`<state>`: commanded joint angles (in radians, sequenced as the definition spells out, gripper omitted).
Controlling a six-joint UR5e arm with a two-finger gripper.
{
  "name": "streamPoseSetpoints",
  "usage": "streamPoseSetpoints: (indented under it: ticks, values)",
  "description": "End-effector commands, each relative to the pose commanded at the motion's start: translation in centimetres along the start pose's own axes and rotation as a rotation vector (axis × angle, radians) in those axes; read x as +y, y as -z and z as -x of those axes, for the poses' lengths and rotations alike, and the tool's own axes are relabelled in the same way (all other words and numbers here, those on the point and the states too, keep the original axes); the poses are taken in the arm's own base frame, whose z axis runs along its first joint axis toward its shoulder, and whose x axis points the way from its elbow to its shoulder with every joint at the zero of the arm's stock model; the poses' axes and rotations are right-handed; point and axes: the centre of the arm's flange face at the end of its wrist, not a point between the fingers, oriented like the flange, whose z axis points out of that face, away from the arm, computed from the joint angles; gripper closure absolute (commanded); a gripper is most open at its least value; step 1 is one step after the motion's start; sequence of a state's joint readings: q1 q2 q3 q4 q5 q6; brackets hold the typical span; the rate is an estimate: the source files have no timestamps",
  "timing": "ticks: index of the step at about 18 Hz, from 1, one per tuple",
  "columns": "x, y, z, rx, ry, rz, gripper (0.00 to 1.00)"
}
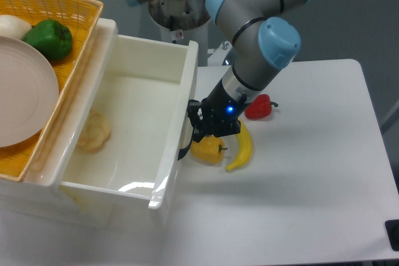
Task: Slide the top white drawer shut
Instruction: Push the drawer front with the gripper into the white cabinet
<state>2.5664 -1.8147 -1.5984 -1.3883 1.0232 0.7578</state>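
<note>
While the top white drawer (134, 132) stands open, end effector (198, 130) at its front — handle mostly hidden, finger state unclear.

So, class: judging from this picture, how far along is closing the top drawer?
Done: the end effector has reached the top white drawer's front, at its black handle. In hand: contact or grip there, unclear which. Left: the whole slide; the drawer stands wide open, a pale food item inside.
</note>
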Motion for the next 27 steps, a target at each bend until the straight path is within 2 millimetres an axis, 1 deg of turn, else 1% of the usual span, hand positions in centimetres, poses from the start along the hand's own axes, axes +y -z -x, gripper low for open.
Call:
streamPoseSetpoints:
  ticks: [3, 8, 14, 18, 21, 25, 27]
  values:
    - [0.1, -0.4, -0.9, 0.01, -0.009, 0.003, 1.0]
    - [0.2, -0.5, -1.3, 0.012, -0.01, 0.003, 1.0]
    - [-0.4, -1.4, -3.1, 0.025, -0.025, 0.01, 1.0]
    - [-0.4, -1.4, -3.2, 0.026, -0.012, 0.012, 1.0]
    - [-0.4, -1.6, -4.0, 0.029, -0.02, 0.017, 1.0]
    - [0.4, -2.1, -4.8, 0.037, -0.019, 0.027, 1.0]
    - [0.2, -2.6, -5.8, 0.042, -0.037, 0.035, 1.0]
